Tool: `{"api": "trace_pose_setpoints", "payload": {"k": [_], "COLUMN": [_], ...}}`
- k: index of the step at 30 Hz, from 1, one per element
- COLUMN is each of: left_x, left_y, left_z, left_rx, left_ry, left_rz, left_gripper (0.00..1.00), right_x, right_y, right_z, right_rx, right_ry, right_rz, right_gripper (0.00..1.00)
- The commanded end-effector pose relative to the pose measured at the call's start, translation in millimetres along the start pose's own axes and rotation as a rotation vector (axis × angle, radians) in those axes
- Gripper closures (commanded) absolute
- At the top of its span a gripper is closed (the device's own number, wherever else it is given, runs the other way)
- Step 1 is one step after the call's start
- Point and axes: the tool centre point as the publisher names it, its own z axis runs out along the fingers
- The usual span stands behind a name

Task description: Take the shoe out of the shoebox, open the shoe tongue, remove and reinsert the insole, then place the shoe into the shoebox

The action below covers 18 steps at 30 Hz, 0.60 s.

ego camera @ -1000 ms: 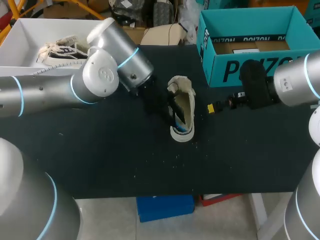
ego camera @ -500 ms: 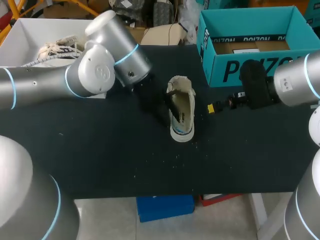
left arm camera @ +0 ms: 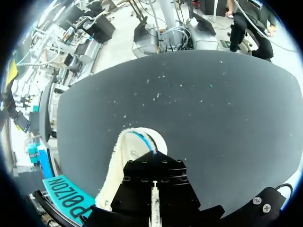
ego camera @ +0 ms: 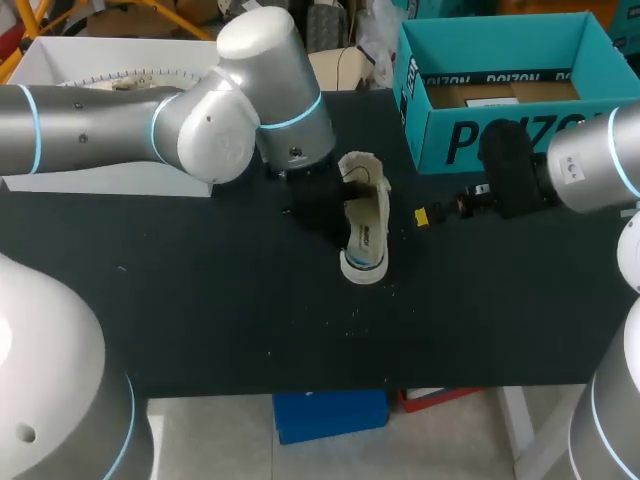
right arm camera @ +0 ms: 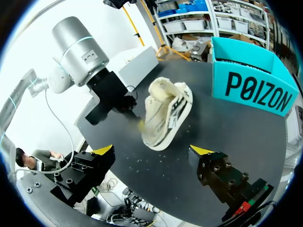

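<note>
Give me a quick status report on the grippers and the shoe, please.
Left gripper at the shoe, grip unseen. Right gripper open, apart from it. Shoe on the table, outside the shoebox. Nothing between right gripper and shoe.

left arm (ego camera: 120,130), right arm (ego camera: 600,160): silver tubes, rounded joints, cyan light rings; right gripper (right arm camera: 153,150): black blocks, screw holes, yellow fingertips (right arm camera: 201,150).

shoe (ego camera: 370,218) left of shoebox (ego camera: 445,140)
</note>
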Motion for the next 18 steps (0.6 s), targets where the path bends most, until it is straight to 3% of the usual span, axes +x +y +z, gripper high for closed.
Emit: {"api": "trace_pose_setpoints", "payload": {"k": [1,18], "left_x": [-4.9,-6.9], "left_y": [2.1,4.7], "left_z": [5.7,20.8], "left_rx": [-0.003,0.046], "left_ry": [0.043,0.056], "left_rz": [0.000,0.006], "left_gripper": [0.96,1.00], "right_x": [0.6,0.6], "right_y": [0.7,0.7], "right_z": [0.3,0.3], "right_rx": [0.002,0.002], "right_ry": [-0.002,-0.002], "right_rz": [0.000,0.000], "right_gripper": [0.00,0.00]}}
